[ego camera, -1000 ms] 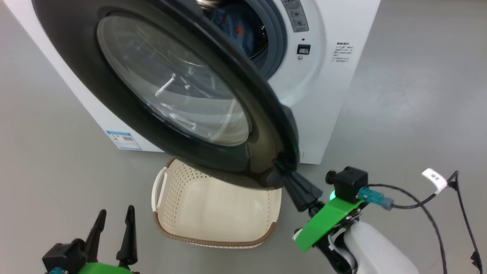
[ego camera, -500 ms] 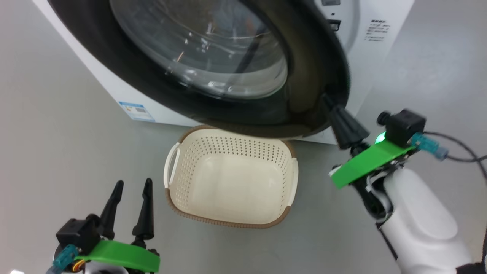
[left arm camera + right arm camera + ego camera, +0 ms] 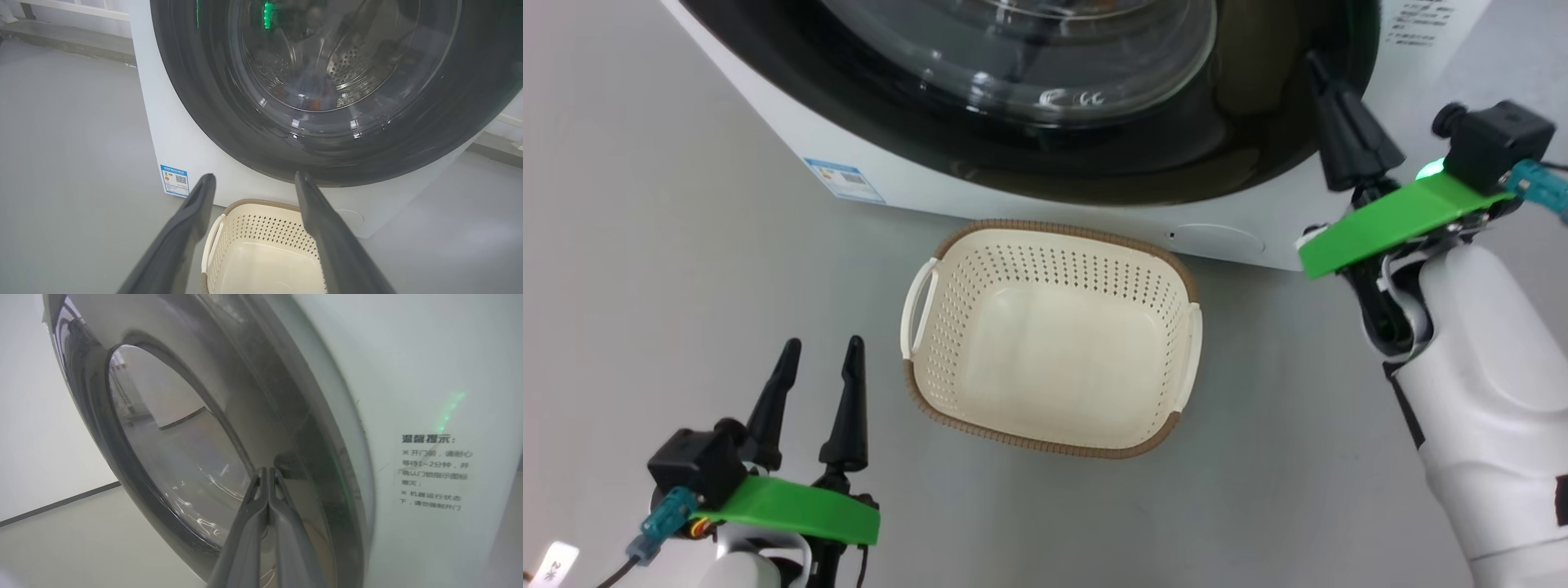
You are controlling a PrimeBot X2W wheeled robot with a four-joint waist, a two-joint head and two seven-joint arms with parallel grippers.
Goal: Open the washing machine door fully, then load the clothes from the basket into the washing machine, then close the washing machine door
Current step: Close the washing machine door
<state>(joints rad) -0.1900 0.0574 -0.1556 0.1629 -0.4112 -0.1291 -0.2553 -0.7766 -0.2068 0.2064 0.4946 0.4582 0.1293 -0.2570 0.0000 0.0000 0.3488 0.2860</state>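
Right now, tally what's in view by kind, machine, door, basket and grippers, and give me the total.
washing machine: 1
washing machine door: 1
basket: 1, with nothing in it
grippers: 2, left gripper open, right gripper shut
Total: 5

Shows right gripper (image 3: 267, 471) pinched shut (nothing between the fingers), tips up against the glossy black rim of the washing machine door (image 3: 294, 416). Shows clear window (image 3: 171, 449) left of that rim. Puts white washing machine (image 3: 408, 355) front and printed notice (image 3: 433, 473) right of the door.
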